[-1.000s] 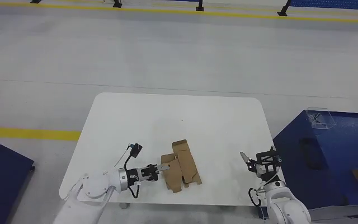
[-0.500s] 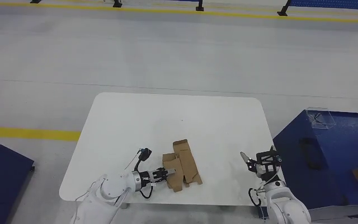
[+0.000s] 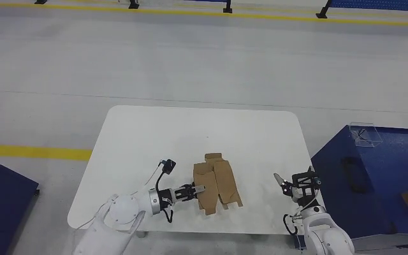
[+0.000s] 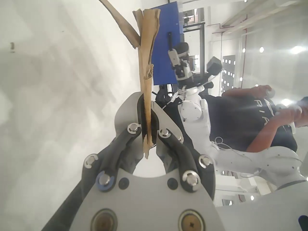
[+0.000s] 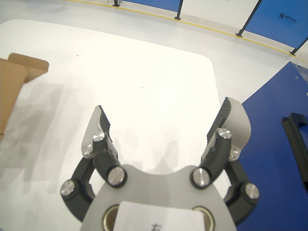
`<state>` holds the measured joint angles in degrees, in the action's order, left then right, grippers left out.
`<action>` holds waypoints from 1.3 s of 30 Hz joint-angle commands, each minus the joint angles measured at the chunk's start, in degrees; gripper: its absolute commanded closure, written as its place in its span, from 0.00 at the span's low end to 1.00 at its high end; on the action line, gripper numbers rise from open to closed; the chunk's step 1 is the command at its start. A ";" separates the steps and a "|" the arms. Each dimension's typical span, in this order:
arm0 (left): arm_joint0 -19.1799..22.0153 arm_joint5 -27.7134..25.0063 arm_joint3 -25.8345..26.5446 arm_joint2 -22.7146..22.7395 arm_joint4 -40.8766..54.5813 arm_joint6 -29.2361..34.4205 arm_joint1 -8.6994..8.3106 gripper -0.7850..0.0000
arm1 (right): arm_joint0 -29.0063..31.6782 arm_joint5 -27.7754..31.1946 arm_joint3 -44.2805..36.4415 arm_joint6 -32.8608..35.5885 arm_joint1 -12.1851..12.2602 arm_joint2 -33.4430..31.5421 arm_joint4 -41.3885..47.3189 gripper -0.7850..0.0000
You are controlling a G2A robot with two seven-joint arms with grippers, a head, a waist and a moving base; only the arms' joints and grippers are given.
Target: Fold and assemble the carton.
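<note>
1. Carton: brown cardboard blank, not yet box-shaped, with panels and small flaps spread out. It lies on the white table toward the near edge, about mid-width.
2. Left gripper: clamped on the carton's edge on the robot's left side. The left wrist view shows the board edge-on between the 2 fingers, the gap no wider than the cardboard layers. 1 flap splays off at an angle farther out.
3. Right gripper: spread wide, nothing in it. It sits over the table's right near corner, well apart from the carton and just beside a blue cabinet.
4. Right wrist view: 1 carton flap has a shadow under it, so that side looks raised off the table. How high, cannot tell.
5. Handling, my read: light and thin, no weight problem. Stiff across a panel but floppy at the creases, so held by 1 edge the rest will sag or swing. The surface is dry paper, so ribbed pads should not slip.
6. Fragile point: the pinched edge looks frayed and crumpled. A hard squeeze or twist there could tear or crush it.
7. Where to hold, my read: on a flat panel close to a crease, not on a thin flap tip. 1 gripper pins a main panel, the other takes the opposite panel edge and folds along the score line.
8. Risk: with only 1 grip, the blank may pivot around the pinch instead of folding. The right gripper likely needs to come in for a 2nd hold.
</note>
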<state>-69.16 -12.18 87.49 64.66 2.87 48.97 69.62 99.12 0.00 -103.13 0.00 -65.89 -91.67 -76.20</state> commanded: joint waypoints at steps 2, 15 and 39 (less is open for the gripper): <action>-1.50 0.20 5.35 0.53 -1.09 -0.23 -0.34 1.00 | 0.00 0.00 0.00 0.00 0.00 0.00 0.00 0.00; -1.23 3.52 7.70 0.04 0.21 3.86 -0.57 1.00 | 0.00 0.00 0.00 0.00 0.00 0.00 0.00 0.00; -2.26 -2.27 4.42 -1.31 10.42 4.56 -0.59 1.00 | -24.21 18.00 19.52 73.18 1.35 1.13 97.40 0.00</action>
<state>-71.60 -14.32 92.17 63.78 12.84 53.39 68.97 75.34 17.29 -84.23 72.39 -64.40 -92.38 20.88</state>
